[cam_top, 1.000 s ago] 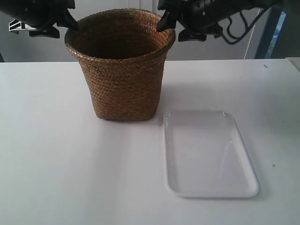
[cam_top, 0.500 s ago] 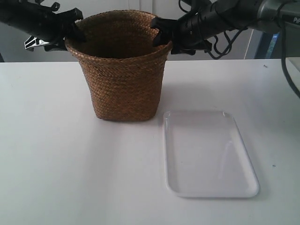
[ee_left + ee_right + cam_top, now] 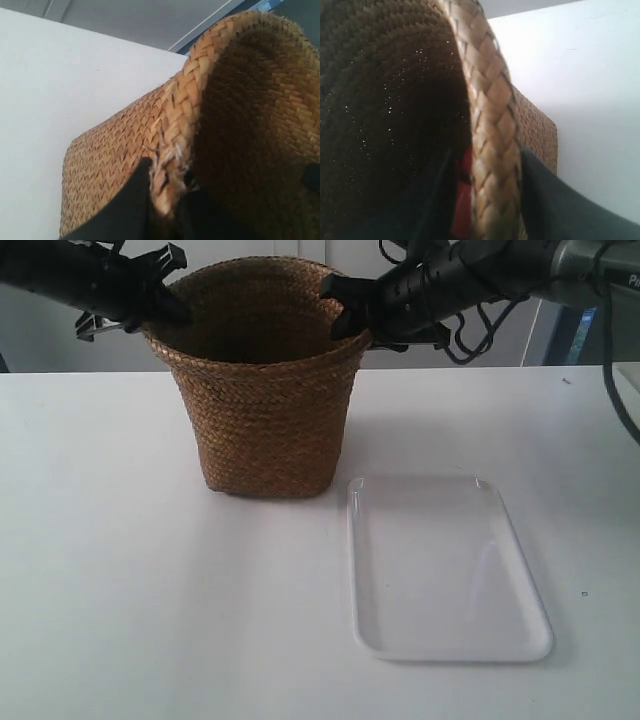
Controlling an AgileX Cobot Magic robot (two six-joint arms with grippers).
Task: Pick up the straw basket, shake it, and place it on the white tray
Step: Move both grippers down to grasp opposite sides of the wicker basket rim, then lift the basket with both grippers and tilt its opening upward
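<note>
The basket [image 3: 265, 410] is seen on the table [image 3: 120, 570], just beside the tray [image 3: 450, 570], not yet lifted. Its rim is pinched by the left claw [image 3: 167, 200]; the right claw [image 3: 490, 195] is set astride it (whether clamped cannot be told). A lift on one firm grip, and the basket could be tipped or dropped.
</note>
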